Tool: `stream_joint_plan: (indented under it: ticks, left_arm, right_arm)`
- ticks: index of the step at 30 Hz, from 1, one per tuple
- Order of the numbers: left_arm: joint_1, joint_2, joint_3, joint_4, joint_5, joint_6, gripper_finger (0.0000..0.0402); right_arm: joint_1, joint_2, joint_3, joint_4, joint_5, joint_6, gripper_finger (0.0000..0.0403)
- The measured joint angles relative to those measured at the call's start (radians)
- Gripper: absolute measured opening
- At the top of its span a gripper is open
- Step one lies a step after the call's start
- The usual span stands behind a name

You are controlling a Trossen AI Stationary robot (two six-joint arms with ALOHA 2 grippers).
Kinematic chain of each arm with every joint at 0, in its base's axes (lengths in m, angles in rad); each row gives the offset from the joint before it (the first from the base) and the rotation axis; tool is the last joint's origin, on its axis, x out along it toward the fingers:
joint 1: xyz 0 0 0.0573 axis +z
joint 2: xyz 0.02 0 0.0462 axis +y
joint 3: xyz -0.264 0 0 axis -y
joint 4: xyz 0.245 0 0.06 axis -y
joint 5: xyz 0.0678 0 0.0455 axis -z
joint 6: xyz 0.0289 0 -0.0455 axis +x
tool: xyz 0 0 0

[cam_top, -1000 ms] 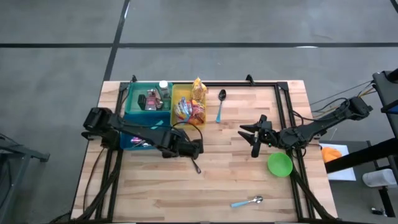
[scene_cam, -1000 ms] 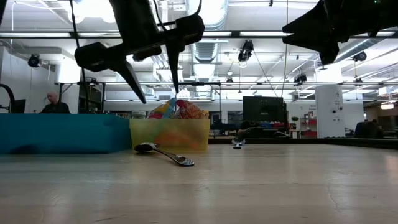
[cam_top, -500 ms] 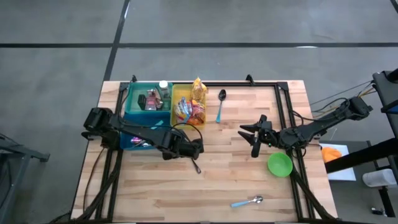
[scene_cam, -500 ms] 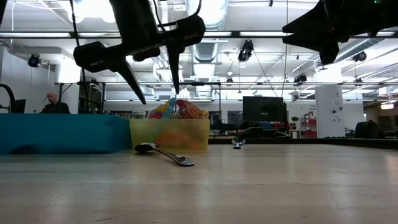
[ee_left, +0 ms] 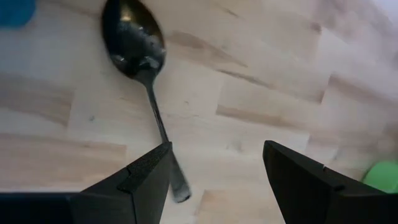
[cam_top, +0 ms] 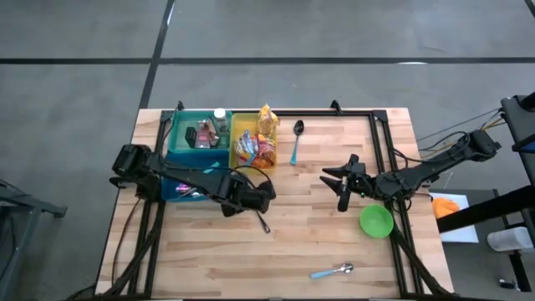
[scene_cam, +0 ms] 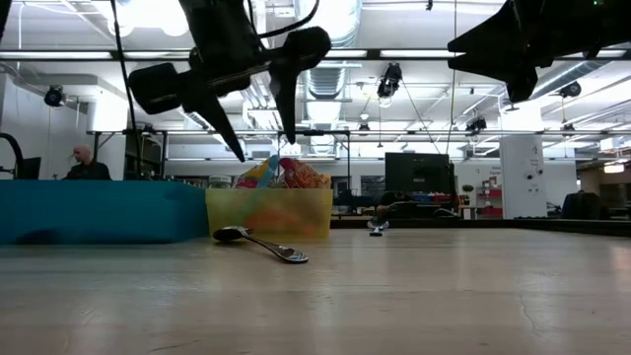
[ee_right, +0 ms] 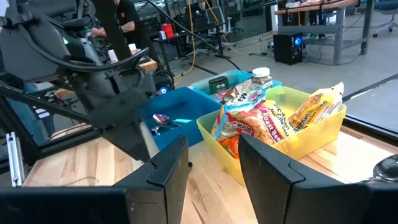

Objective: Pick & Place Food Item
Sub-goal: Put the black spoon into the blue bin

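Note:
Several snack bags (cam_top: 257,144) stand in a yellow bin (cam_top: 236,125) at the table's far side; in the right wrist view the bags (ee_right: 261,121) fill that bin (ee_right: 311,146). My left gripper (cam_top: 261,201) hangs open above the table, pointing steeply down, just on the near side of the bin. A metal spoon (ee_left: 140,62) lies flat on the wood below it, with its handle end between the open fingers and untouched. My right gripper (cam_top: 338,186) waits open and level at mid-table, right of the bin, with nothing between its fingers (ee_right: 214,171).
A teal bin (cam_top: 199,134) with packets and a bottle stands left of the yellow one, and a blue bin (cam_top: 177,191) lies under my left arm. A dark spoon (cam_top: 297,138), a green bowl (cam_top: 376,221) and a blue-handled spoon (cam_top: 333,271) lie on the table's right half. A person (scene_cam: 84,163) sits in the room behind.
My left gripper has rolled a little about its own axis while staying in place above the metal spoon; in the low view its fingertips have swung slightly toward the right. Its fingers stay the same distance apart. The spoon has not moved.

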State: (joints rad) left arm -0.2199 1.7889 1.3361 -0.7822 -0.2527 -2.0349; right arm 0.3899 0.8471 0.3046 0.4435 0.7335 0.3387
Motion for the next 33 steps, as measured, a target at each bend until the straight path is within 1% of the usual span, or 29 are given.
stream_joint_plan:
  ticks: [2,6,8,12,16,20,23,28,33]
  left_arm:
    - [-0.001,0.01,0.001,-0.006,-0.001,-0.09,0.0253]
    - [-0.002,0.044,0.003,-0.008,0.019,-0.139,0.0253]
    - [0.003,0.064,0.009,-0.008,0.051,-0.184,0.0253]
    - [0.022,0.091,0.004,-0.044,0.152,-0.303,0.0253]
    - [0.043,0.103,0.001,-0.048,0.171,-0.266,0.0253]
    - [0.062,0.103,0.001,-0.036,0.137,-0.214,0.0253]
    - [0.066,0.137,0.002,-0.008,0.13,-0.186,0.0253]
    - [0.085,0.202,0.0,0.003,0.21,-0.178,0.0253]
    - [0.102,0.214,0.0,0.007,0.231,-0.157,0.0253]
  right_arm:
    - [0.0,0.0,0.0,0.0,0.0,0.0,0.0139]
    - [0.0,0.0,0.0,-0.001,0.0,0.0,0.0139]
    - [0.0,0.0,0.0,-0.003,0.0,0.0,0.0139]
    - [0.0,0.0,0.0,-0.007,0.0,0.0,0.0139]
    - [0.0,0.0,0.0,-0.016,0.0,0.0,0.0139]
    - [0.0,0.0,0.0,-0.021,0.0,0.0,0.0139]
    - [0.0,0.0,0.0,-0.021,0.0,0.0,0.0139]
    - [0.0,0.0,0.0,-0.022,0.0,0.0,0.0139]
    - [0.0,0.0,0.0,-0.021,0.0,0.0,0.0139]
